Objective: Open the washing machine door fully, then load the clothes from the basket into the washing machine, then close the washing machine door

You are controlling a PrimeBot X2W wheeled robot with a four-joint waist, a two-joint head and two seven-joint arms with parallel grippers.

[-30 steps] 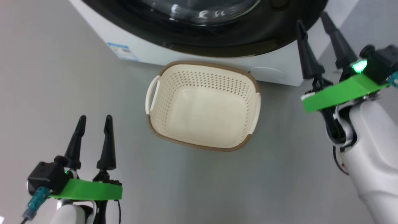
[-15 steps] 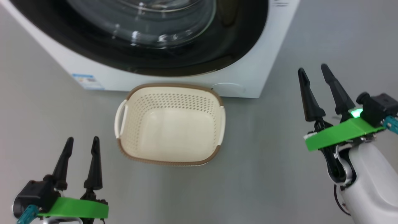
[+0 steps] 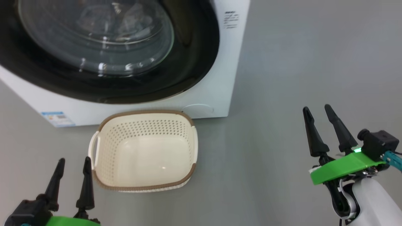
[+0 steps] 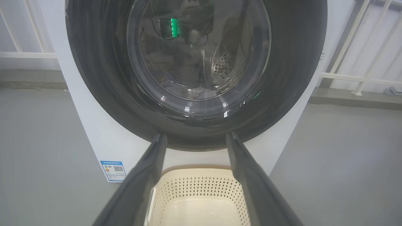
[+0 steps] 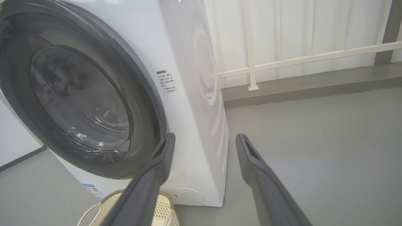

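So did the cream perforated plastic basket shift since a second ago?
No. The cream perforated plastic basket keeps its right edge below the round filter cap of the white front-loading washing machine; the camera moved.

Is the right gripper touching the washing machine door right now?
Apart. In the head view, grey floor separates the open right gripper from the washing machine door.

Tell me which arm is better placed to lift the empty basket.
Left. The left gripper, open, sits right beside the basket, and its wrist view shows the basket at the bottom. The right gripper, also open, hangs far off across the floor.
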